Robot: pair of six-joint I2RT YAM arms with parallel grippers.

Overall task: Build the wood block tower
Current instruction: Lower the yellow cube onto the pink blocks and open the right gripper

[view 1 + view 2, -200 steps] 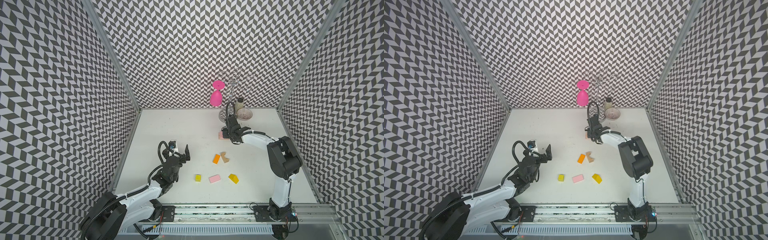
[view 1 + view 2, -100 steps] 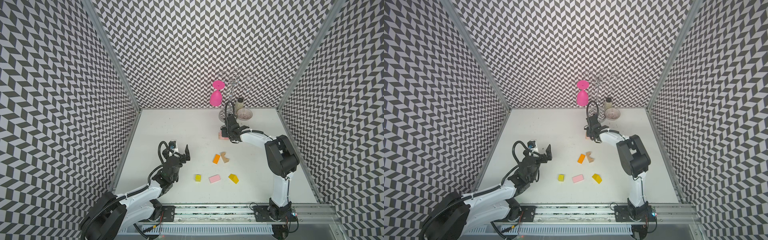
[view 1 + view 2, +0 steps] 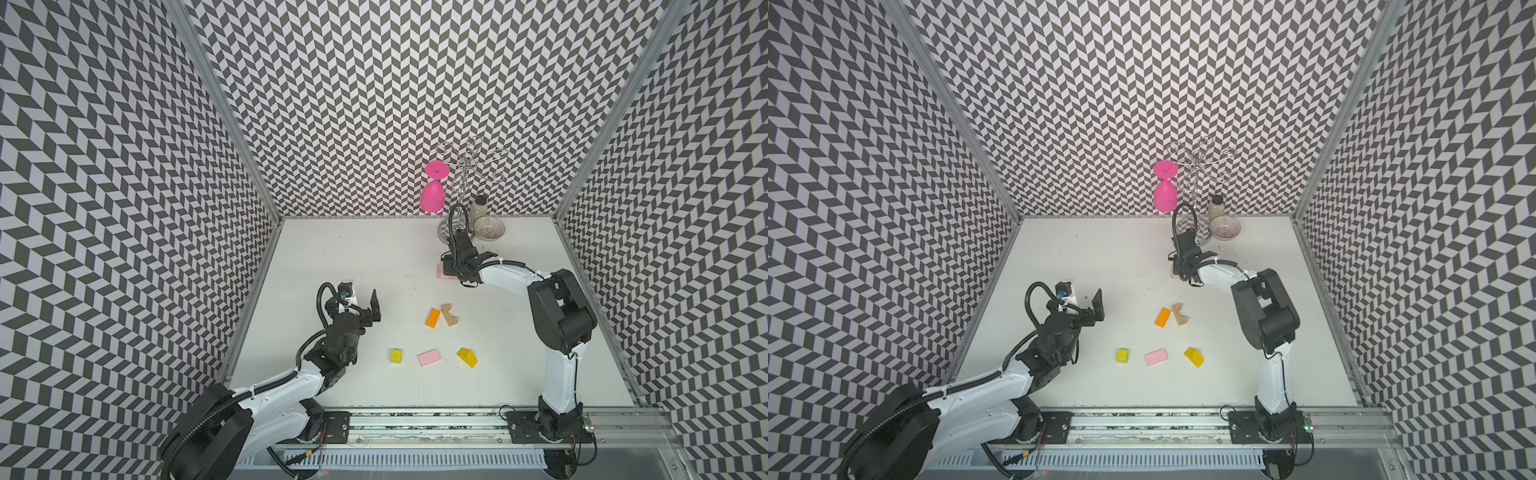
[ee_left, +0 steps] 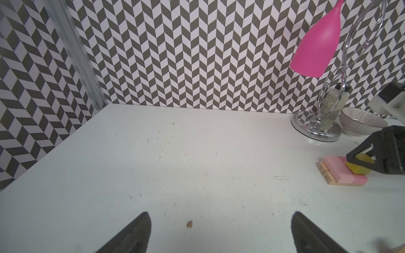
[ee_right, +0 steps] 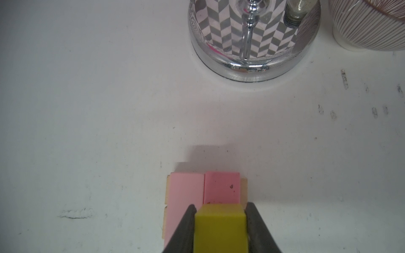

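Observation:
My right gripper is shut on a yellow cube, held over the tower. The tower is two pink bars lying side by side on tan bars. The cube is low over one pink bar, and I cannot tell whether it touches. In both top views the arm covers most of the tower. My left gripper hangs open and empty at the left. Loose wood blocks lie in front: an orange bar, a tan arch, a yellow cube, a pink bar and a yellow roof piece.
Close behind the tower stands a chrome wire stand on a round mirrored base, with a magenta goblet hung upside down on it. A small jar and a striped bowl sit beside the base.
The right arm's elbow has shifted slightly to the left while its gripper stays over the tower with the cube. The left arm has not moved.

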